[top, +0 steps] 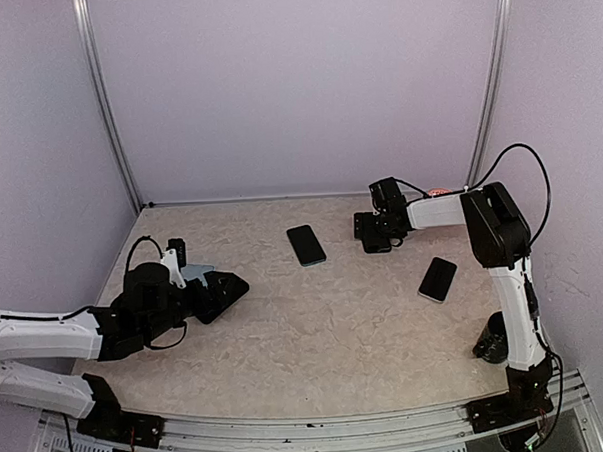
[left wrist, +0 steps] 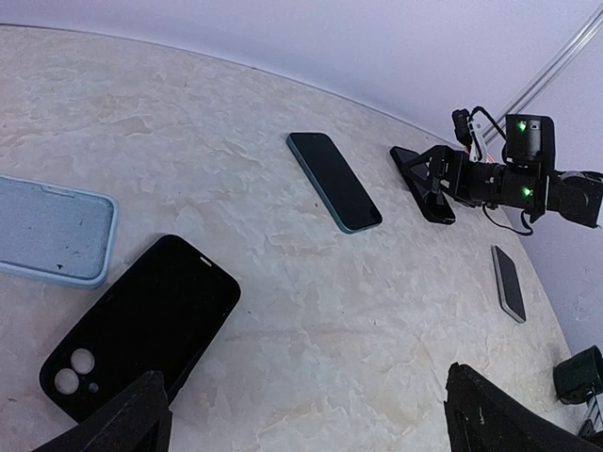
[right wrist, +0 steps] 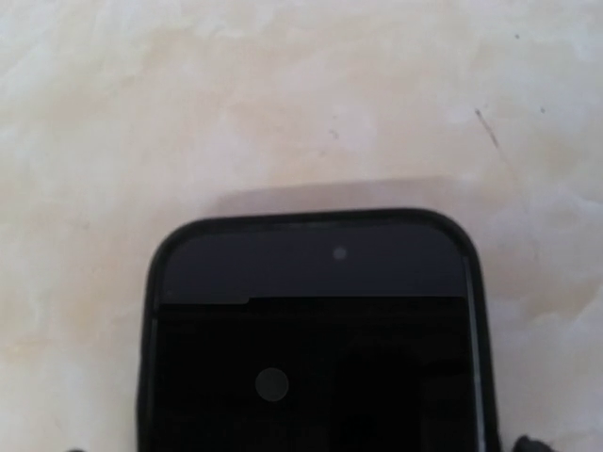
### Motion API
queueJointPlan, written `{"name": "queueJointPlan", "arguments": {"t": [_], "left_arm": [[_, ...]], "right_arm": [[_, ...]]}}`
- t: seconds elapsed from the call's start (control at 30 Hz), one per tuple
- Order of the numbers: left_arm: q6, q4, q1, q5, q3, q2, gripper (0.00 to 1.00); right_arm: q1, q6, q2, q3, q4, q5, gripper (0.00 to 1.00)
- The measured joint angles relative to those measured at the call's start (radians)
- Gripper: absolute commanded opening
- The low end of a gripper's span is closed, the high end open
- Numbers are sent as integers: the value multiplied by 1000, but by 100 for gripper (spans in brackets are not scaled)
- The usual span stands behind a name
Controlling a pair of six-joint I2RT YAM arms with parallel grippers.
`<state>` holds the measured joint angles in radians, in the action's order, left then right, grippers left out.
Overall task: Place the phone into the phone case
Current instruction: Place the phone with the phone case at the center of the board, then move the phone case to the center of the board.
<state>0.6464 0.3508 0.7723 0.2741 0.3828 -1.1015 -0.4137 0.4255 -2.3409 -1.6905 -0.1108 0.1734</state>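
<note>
A dark phone framed by a black case rim [right wrist: 316, 320] lies flat on the table, screen up, and fills the lower part of the right wrist view. My right gripper [top: 376, 235] hangs over it, open, with its fingers either side of the phone [left wrist: 423, 175] and a fingertip [right wrist: 529, 443] just off its right edge. A teal-edged phone [top: 305, 244] lies at mid-table and a third phone [top: 438, 278] near the right arm. An empty black case [left wrist: 141, 325] and a light blue case [left wrist: 52, 231] lie by my left gripper [left wrist: 311, 428], which is open and holds nothing.
The table is walled by pale panels at the back and sides. The right arm's base [top: 509, 397] stands at the near right corner, with a dark object [left wrist: 579, 375] on the table close to it. The left arm [top: 46, 337] lies along the near left edge.
</note>
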Motion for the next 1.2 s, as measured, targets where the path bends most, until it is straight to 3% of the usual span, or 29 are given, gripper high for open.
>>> {"name": "queueJointPlan", "arguments": {"t": [0.47,0.73,1.2], "left_arm": [[-1,0,3,18,0,5,99],[-1,2,3,18,0,-21,99],[-1,7,6,17,10,-33,99]], "right_arm": [[0,-53,203,225,13,22,98],[7,-87,260,315,45,57,83],[42,-92,264,390,77,50,74]]}}
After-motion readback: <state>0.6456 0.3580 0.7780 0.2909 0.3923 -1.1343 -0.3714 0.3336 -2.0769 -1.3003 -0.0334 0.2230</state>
